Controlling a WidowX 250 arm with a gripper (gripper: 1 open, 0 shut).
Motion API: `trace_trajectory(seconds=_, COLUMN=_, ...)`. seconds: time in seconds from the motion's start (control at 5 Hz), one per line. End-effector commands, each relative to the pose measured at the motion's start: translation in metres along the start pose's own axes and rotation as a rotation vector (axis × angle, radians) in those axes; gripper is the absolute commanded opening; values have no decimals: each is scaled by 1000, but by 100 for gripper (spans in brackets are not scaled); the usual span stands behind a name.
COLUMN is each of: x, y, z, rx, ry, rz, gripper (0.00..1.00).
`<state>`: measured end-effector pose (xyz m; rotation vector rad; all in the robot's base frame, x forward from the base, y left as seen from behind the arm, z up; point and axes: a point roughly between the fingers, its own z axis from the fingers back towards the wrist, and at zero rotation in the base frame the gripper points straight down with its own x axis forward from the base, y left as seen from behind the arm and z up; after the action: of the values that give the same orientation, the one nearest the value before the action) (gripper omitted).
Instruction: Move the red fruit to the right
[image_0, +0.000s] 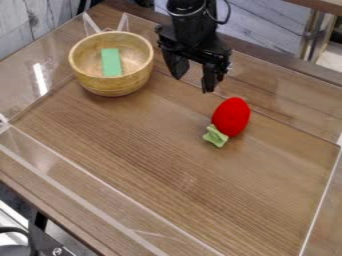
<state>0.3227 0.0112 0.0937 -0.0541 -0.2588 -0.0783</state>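
The red fruit (230, 117) lies on the wooden table (147, 170), right of centre, its light green leafy cap pointing toward the near left. My black gripper (195, 72) hangs above the table just behind and left of the fruit, apart from it. Its fingers point down and stand open, with nothing between them.
A wooden bowl (112, 63) holding a flat green block (111, 62) sits at the back left, beside the gripper. Low clear walls edge the table on the left, front and right. Another table stands behind the table.
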Motion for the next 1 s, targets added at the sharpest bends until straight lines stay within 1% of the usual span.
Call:
trace_trajectory(seconds=0.0, x=9, y=6, z=12, rx=20, ry=-65, rz=26, gripper=100)
trace_trajectory(seconds=0.2, x=10, y=6, z=20, rx=0, ry=-65, rz=-45, gripper=100)
trace_trajectory(seconds=0.4, x=12, y=5, z=30, rx=-25, ry=-69, rz=-108, gripper=100)
trace_trajectory(seconds=0.6, x=11, y=-1, z=49, rx=-16, ry=-78, rz=-96, gripper=100)
trace_trajectory(seconds=0.8, x=7, y=-11, z=55, rx=-4, ry=-80, rz=-74, gripper=100)
